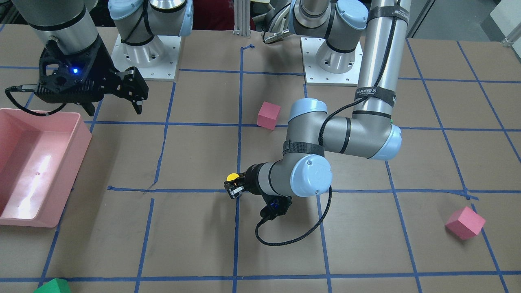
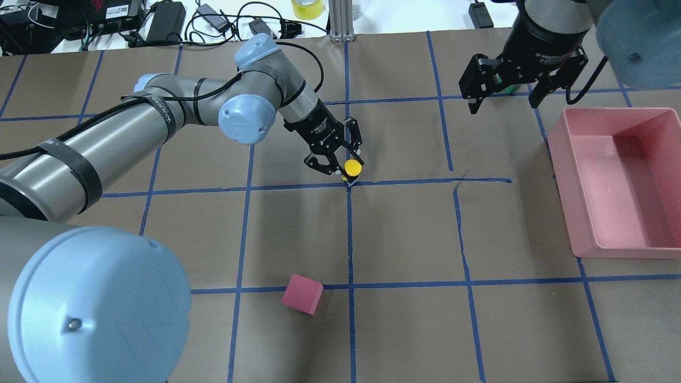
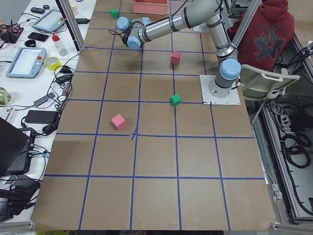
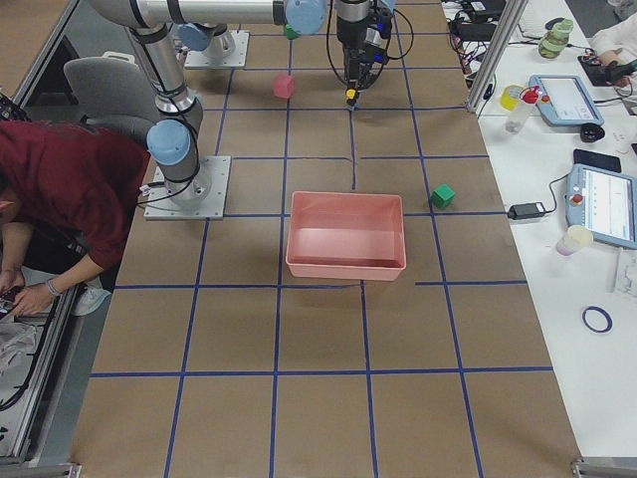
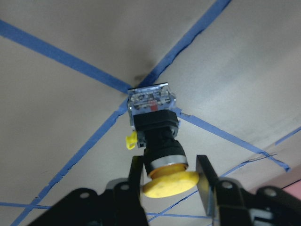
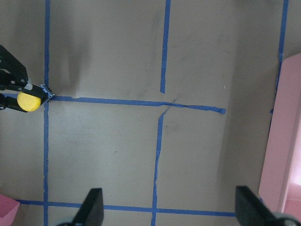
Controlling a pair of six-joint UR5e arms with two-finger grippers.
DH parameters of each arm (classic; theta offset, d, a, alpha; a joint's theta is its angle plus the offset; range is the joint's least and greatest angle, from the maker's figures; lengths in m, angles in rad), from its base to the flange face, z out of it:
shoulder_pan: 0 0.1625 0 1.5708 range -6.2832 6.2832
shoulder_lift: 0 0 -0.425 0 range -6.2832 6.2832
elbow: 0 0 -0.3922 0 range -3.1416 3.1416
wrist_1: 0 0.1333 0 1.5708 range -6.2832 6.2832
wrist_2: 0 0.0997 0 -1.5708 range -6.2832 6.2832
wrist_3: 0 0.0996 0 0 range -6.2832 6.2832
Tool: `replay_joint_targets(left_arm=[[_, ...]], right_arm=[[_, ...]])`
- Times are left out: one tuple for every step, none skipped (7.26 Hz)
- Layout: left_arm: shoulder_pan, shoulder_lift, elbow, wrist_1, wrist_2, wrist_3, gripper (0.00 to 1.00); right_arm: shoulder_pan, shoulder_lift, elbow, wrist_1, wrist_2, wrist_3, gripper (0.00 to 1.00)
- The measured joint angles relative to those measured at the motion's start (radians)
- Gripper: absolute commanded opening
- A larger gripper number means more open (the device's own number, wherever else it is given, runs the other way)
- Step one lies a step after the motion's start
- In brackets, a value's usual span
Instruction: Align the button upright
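The button (image 2: 352, 167) has a yellow cap, a black body and a silvery block base. It stands tilted, its base on a blue tape crossing at the table's middle. It also shows in the front view (image 1: 233, 177), the left wrist view (image 5: 157, 136) and the right wrist view (image 6: 29, 100). My left gripper (image 2: 346, 166) is shut on the button, one finger (image 5: 136, 176) on each side of the cap. My right gripper (image 2: 503, 103) is open and empty, raised beside the pink bin's far corner.
A pink bin (image 2: 564, 175) sits at the robot's right. One pink cube (image 2: 301, 293) lies near the robot's base and another (image 1: 465, 223) on its left side. A green cube (image 1: 53, 286) lies at the far right edge.
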Motion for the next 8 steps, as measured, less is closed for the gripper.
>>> replay_joint_targets(left_arm=[[0.0, -0.002, 0.0, 0.001, 0.001, 0.002, 0.91], [0.0, -0.004, -0.001, 0.003, 0.004, 0.004, 0.93], [0.0, -0.004, -0.001, 0.005, 0.006, 0.005, 0.95], [0.001, -0.003, 0.003, 0.006, 0.007, 0.006, 0.96], [0.002, 0.011, 0.01, 0.008, 0.02, 0.006, 1.0], [0.001, 0.047, 0.015, 0.004, 0.063, 0.022, 1.0], [0.0, 0.102, 0.014, -0.018, 0.11, 0.062, 1.0], [0.0, 0.171, 0.009, -0.069, 0.162, 0.139, 1.0]], right_arm=[[0.0, 0.0, 0.0, 0.0, 0.0, -0.001, 1.0], [0.0, 0.0, 0.0, 0.0, 0.0, -0.001, 1.0], [-0.001, 0.0, 0.001, 0.001, -0.001, -0.001, 1.0], [-0.001, 0.0, 0.001, 0.001, -0.001, -0.001, 1.0], [-0.001, 0.0, 0.001, 0.001, -0.001, -0.001, 1.0], [0.0, 0.0, 0.001, 0.001, -0.001, -0.001, 1.0], [0.0, 0.0, 0.002, 0.002, -0.001, -0.001, 1.0], [0.0, 0.0, 0.002, 0.002, -0.001, -0.001, 1.0]])
